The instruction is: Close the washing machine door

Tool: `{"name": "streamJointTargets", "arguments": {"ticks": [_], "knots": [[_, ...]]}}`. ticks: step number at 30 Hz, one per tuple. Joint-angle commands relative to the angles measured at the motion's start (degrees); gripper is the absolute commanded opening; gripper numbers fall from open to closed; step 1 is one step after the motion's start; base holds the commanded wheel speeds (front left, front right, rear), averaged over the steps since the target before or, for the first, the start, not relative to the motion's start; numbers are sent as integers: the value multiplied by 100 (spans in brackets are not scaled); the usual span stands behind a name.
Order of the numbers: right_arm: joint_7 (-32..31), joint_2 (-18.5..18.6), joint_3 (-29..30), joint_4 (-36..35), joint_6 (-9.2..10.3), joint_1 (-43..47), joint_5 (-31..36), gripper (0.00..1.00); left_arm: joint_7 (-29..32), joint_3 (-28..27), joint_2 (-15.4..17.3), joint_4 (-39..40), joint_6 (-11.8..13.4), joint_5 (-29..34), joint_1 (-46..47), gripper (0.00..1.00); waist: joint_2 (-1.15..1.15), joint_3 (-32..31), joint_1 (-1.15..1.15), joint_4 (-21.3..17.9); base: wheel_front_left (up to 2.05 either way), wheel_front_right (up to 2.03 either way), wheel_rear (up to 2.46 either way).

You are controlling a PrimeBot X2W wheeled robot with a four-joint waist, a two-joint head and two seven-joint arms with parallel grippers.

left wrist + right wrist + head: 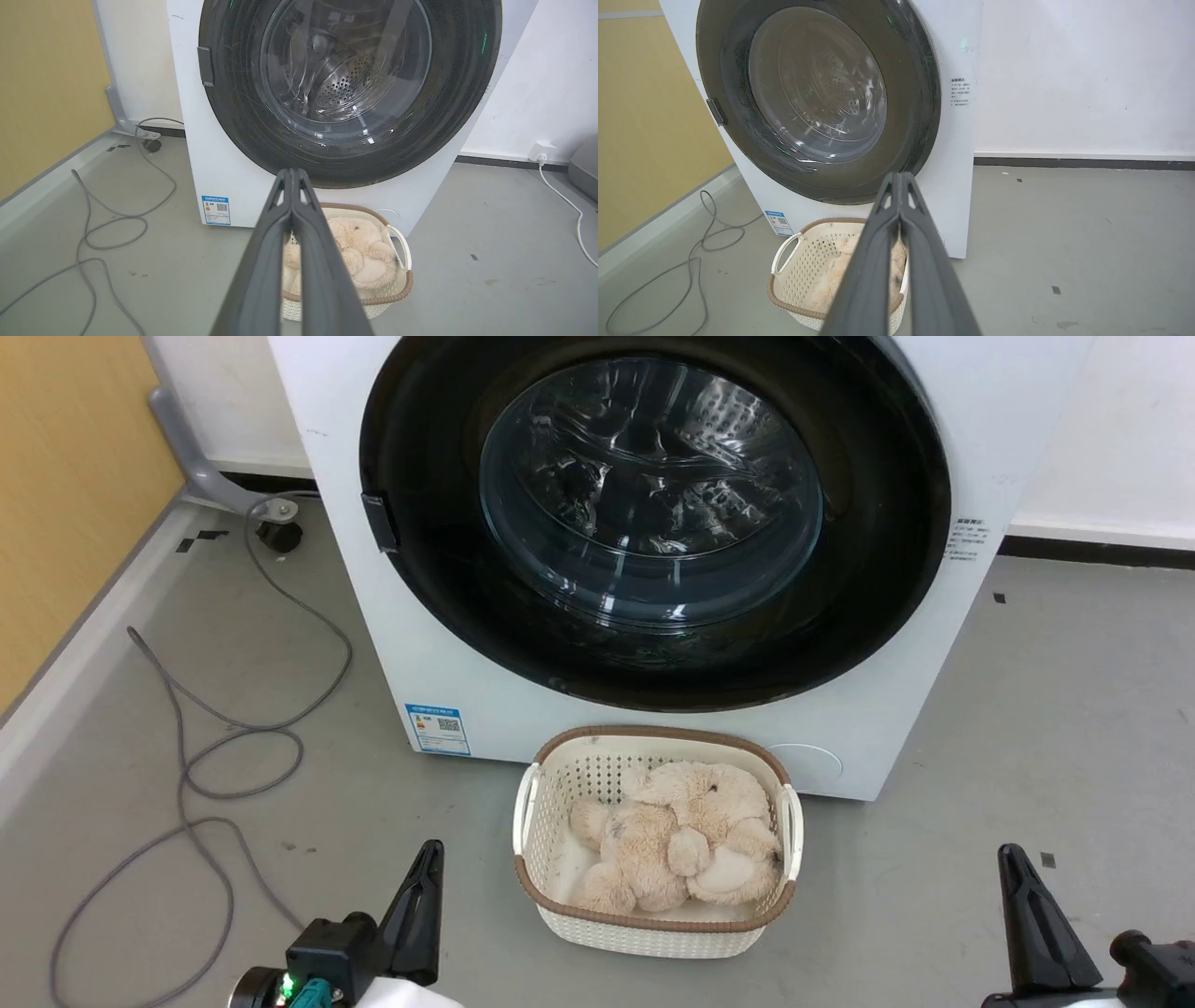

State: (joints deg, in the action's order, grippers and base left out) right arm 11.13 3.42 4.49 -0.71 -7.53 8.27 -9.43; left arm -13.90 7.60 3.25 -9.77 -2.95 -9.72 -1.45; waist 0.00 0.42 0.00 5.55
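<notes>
The washing machine door [653, 523] stood ahead of and above my left pincer [292, 173] and right pincer [901, 175], both pinched together on nothing. It looked slightly ajar on the washing machine [448, 681] (black rim, bulging glass), so closing was still to be done. Next came a closing push on its rim.

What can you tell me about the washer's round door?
The washing machine door is a round disc with a glossy black rim and a bulging clear glass window, through which the perforated steel drum shows. A small dark tab sits on its left edge. It stands slightly ajar on the white washing machine, not shut.
</notes>
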Motion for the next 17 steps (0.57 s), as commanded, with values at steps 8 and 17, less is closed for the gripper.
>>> {"name": "streamJointTargets", "arguments": {"ticks": [8, 17], "knots": [[-86, -7, -38, 8, 1, -95, 85, 0, 109, -70, -1, 87, 36, 115, 18, 0, 0, -3, 0, -38, 0, 0, 0], [-170, -10, -72, 13, 1, -155, 156, 0, 214, -126, -4, 160, 57, 185, 28, 0, 0, -6, 0, -80, 0, 0, 0]]}}
